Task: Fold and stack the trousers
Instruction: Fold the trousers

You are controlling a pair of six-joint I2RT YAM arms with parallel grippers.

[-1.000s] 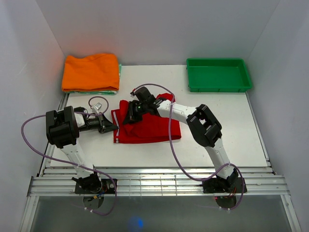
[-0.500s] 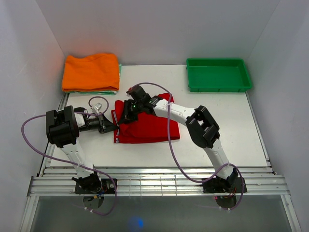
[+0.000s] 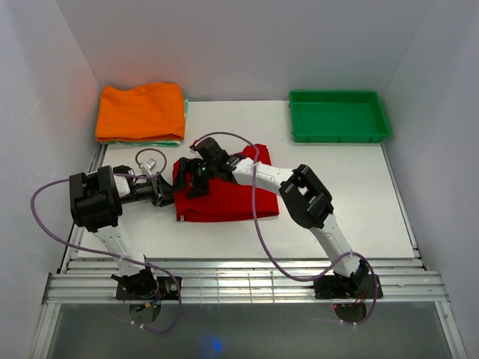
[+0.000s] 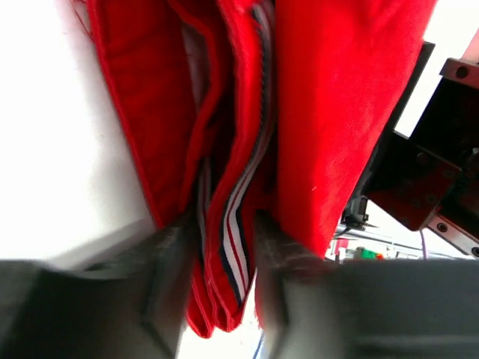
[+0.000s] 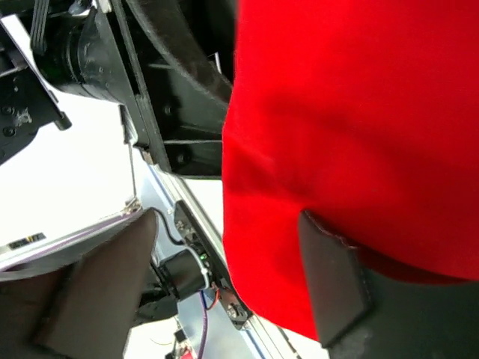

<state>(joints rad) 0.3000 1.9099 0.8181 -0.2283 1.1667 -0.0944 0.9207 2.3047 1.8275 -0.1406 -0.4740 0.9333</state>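
Red trousers (image 3: pixel 228 200) lie folded in the middle of the table. My left gripper (image 3: pixel 168 193) is at their left edge. In the left wrist view its fingers (image 4: pixel 168 258) stand apart, with the red layers and striped waistband (image 4: pixel 238 217) loose between them. My right gripper (image 3: pixel 188 177) hovers over the fold's top-left corner. It is open, and the edge of the red cloth (image 5: pixel 337 120) rests against one finger (image 5: pixel 333 288). An orange folded pair (image 3: pixel 141 111) lies on a pale green one at the back left.
A green tray (image 3: pixel 299 120) stands at the back right. The right arm reaches across the red trousers toward the left arm, and the two grippers are close together. A purple cable loop (image 3: pixel 148 158) lies near the left wrist.
Both grippers have gone from shut to open. The right gripper has moved left across the red trousers, drawing the top layer to the left edge. The left arm has barely moved.
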